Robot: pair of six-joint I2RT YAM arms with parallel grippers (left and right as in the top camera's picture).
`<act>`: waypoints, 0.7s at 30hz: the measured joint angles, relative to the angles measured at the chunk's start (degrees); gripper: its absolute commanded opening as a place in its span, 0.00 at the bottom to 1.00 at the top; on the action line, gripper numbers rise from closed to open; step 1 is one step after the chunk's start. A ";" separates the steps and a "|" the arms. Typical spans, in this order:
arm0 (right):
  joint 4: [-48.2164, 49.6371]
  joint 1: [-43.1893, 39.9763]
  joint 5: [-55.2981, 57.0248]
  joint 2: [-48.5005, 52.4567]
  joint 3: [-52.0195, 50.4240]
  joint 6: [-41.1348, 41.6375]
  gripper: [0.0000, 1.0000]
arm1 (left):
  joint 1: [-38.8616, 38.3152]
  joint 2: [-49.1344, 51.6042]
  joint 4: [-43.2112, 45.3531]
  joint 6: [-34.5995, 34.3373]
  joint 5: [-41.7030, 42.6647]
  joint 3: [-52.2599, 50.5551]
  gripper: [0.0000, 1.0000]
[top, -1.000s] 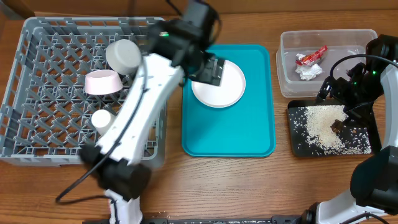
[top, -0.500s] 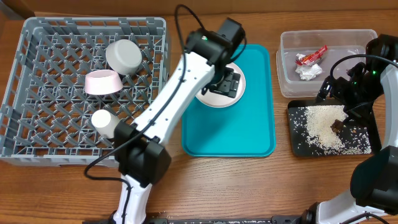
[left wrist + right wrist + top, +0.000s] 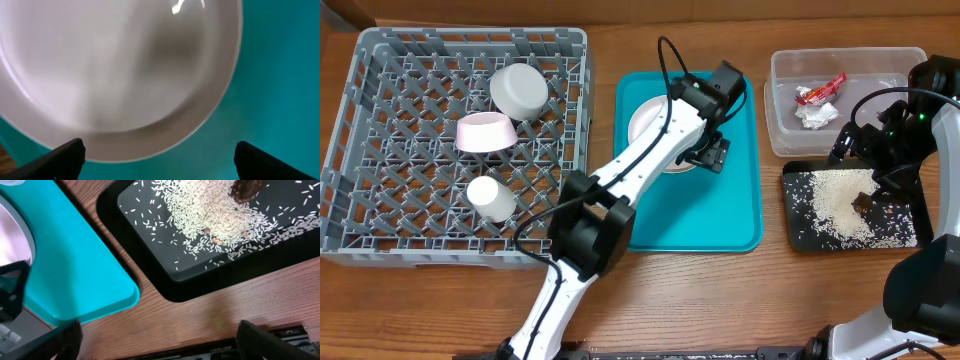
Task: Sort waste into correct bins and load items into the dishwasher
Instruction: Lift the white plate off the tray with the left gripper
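The round white plate [image 3: 648,120] lies on the teal tray [image 3: 700,225], partly hidden by my left arm. My left gripper [image 3: 708,152] hangs open and empty over the plate's right rim. In the left wrist view the plate [image 3: 115,75] fills the upper left and its near rim lies just ahead of the open fingers [image 3: 160,157]. The greyish bowl [image 3: 518,90], pinkish bowl [image 3: 485,132] and white cup [image 3: 490,198] sit in the grey dish rack [image 3: 380,200]. The red wrapper [image 3: 820,90] and paper wad [image 3: 816,116] lie in the clear tub [image 3: 785,100]. Rice [image 3: 835,205] and the brown lump [image 3: 863,202] lie in the black tray [image 3: 798,230]. My right gripper [image 3: 160,340] is open and empty, high above the table near the black tray [image 3: 150,265].
The teal tray's corner [image 3: 75,280] sits close to the black tray's left edge, with a strip of bare wood between them. The tub stands directly behind the black tray. The right arm's body [image 3: 920,110] stands at the far right.
My left arm has swung right, from over the plate to its right rim on the teal tray. The right arm has not moved.
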 measured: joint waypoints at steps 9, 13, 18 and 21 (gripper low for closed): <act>-0.31 0.00 0.00 0.00 0.00 0.02 1.00 | -0.24 5.55 -2.45 0.26 0.17 0.13 0.55; -0.39 0.00 0.02 0.00 0.00 0.00 1.00 | -0.68 5.57 -2.95 0.20 0.11 0.13 0.15; -0.68 0.00 0.00 0.00 0.00 0.00 1.00 | -1.33 5.55 -4.13 0.13 -1.07 0.24 0.04; -0.83 0.00 0.00 0.00 0.00 0.00 1.00 | -1.38 5.49 -4.61 0.15 -1.33 0.50 0.04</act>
